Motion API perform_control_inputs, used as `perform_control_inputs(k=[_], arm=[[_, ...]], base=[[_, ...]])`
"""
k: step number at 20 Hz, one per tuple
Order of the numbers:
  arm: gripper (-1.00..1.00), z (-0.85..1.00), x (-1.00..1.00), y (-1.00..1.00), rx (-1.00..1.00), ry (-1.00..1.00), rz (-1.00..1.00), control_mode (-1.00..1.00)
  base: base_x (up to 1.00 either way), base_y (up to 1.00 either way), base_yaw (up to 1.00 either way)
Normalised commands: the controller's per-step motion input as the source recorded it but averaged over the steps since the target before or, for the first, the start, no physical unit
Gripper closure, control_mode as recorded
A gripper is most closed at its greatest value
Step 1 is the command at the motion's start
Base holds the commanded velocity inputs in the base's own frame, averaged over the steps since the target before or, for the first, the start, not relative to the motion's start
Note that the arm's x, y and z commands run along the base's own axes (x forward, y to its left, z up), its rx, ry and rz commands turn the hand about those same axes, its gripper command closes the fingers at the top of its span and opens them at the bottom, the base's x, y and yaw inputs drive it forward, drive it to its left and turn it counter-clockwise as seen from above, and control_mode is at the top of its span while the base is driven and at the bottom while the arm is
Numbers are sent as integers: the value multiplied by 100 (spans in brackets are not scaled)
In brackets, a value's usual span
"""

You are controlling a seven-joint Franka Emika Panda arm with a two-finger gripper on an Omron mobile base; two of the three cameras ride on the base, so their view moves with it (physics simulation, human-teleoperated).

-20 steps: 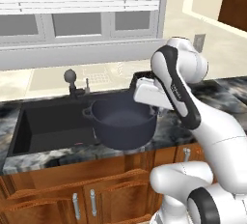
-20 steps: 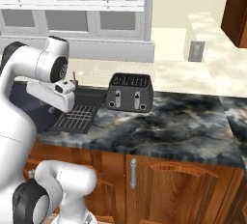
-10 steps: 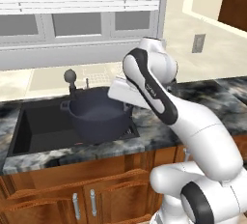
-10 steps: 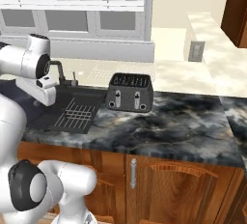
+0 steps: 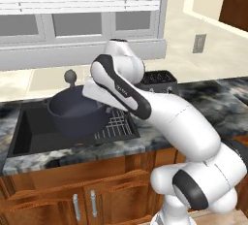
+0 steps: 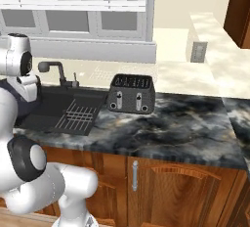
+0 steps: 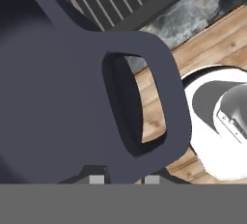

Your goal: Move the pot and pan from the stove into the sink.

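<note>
One pot (image 5: pixel 77 115) in end effector (image 7: pixel 124 178) grip, above one sink (image 5: pixel 29 132).

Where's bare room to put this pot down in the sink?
The basin floor of the sink left of the pot is bare, bordered by the faucet behind and counter edge in front. The right side is crowded: rack, then toaster.

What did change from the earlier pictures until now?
The arm swung left, carrying the pot from over the counter's edge to above the sink. The gripper stayed shut on the pot's handle. The toaster, rack and faucet stayed put.
</note>
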Motion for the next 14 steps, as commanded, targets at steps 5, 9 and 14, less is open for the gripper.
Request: perform_control_inputs(k=[5,9,14], arm=[[100,-6,33,55,-14,4,-15,-100],[100,-3,25,38,-17,11,-13,-100],[100,-3,16,15,-12,10,-13,-100]], base=[[0,0,0],[0,0,0],[0,0,0]])
